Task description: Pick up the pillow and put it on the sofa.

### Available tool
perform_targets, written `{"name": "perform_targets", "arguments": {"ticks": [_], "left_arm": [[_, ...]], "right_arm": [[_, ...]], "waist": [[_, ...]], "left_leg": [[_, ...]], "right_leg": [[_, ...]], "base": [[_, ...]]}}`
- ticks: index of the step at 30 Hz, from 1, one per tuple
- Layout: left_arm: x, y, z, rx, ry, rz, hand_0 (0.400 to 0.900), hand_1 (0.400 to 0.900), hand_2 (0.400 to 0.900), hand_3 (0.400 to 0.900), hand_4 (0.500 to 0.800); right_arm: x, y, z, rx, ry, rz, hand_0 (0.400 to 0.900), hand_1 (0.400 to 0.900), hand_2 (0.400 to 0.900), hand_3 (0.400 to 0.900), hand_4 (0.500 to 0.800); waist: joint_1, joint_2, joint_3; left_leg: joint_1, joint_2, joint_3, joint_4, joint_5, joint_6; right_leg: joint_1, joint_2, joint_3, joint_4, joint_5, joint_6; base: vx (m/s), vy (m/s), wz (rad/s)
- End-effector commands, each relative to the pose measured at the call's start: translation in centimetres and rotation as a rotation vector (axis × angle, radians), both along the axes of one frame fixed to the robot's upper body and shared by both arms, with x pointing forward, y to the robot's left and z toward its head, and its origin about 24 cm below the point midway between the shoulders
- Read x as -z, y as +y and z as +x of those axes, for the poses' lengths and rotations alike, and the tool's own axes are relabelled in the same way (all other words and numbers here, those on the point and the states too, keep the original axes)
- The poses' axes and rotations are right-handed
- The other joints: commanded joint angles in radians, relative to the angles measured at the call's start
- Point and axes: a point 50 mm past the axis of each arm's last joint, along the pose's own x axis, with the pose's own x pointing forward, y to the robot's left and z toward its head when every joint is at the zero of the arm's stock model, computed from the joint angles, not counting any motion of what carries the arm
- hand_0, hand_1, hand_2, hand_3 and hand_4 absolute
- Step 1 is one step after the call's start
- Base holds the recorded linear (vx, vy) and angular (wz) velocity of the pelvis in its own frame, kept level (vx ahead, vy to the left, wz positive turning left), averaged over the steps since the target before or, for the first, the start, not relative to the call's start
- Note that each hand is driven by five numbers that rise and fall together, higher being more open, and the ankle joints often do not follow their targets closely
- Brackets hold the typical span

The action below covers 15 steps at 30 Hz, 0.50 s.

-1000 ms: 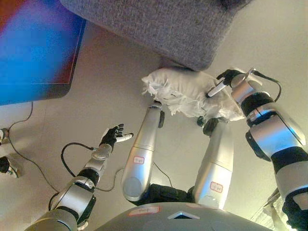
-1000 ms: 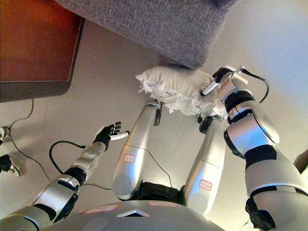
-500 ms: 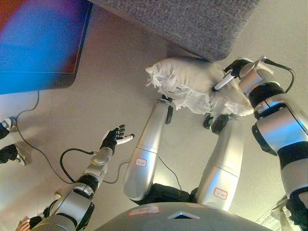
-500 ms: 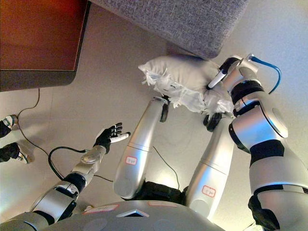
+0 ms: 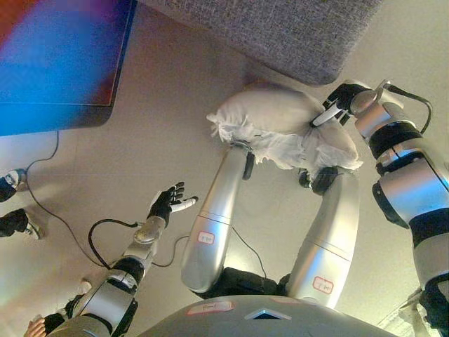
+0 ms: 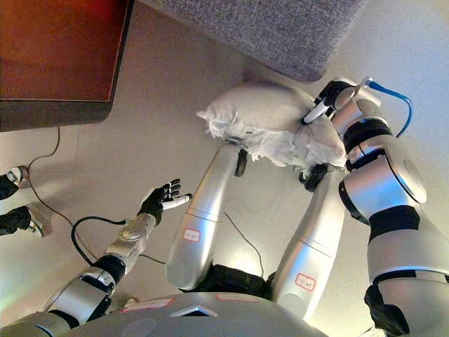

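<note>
Left eye view: right robot hand grips pillow's right end.

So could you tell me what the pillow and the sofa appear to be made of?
The pillow looks like soft white fabric, crumpled with a frayed, fringed edge. The sofa seems upholstered in coarse grey woven cloth, matte and speckled.

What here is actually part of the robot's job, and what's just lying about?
Part of the job:
- white pillow, on the floor beside the sofa
- grey sofa, where the pillow should go
- right hand, fingers closed on the pillow
- left hand, open and idle above the floor

Just there:
- dark wooden table
- a person's shoes at the left edge
</note>
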Motion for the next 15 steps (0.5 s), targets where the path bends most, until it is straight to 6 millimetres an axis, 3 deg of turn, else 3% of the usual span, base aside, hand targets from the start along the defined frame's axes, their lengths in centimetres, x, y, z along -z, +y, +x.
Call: {"name": "perform_targets", "arguments": {"ticks": [1,9,15], "left_arm": [[1.2,2.3,-3.3,-0.102,0.064,0.014,0.9,0.9,0.9,0.9,0.8],[1.3,2.3,-3.3,-0.099,0.07,-0.001,0.9,0.9,0.9,0.9,0.8],[1.1,2.4,-2.9,-0.095,0.067,0.012,0.9,0.9,0.9,0.9,0.8]], "right_arm": [[-3.1,-0.9,0.4,-0.031,-0.108,-0.002,0.4,0.4,0.4,0.4,0.5],[-2.7,-0.4,0.4,-0.086,-0.123,0.052,0.4,0.4,0.4,0.4,0.5],[-1.5,0.5,0.3,-0.142,-0.106,0.136,0.4,0.4,0.4,0.4,0.5]], "waist": [[0.001,0.045,0.011],[-0.008,0.027,0.011],[-0.017,-0.002,0.011]], "left_leg": [[0.081,0.028,0.01,-0.06,0.0,0.058],[0.149,0.046,0.018,-0.118,0.011,0.053],[0.278,0.068,0.032,-0.245,0.05,0.036]], "right_leg": [[0.1,-0.005,-0.021,-0.059,0.015,-0.038],[0.169,0.002,-0.036,-0.117,0.027,-0.037],[0.295,-0.007,-0.063,-0.239,0.067,-0.019]], "base": [[0.0,0.0,0.0],[0.0,-0.002,-0.01],[0.02,-0.013,-0.1]]}}
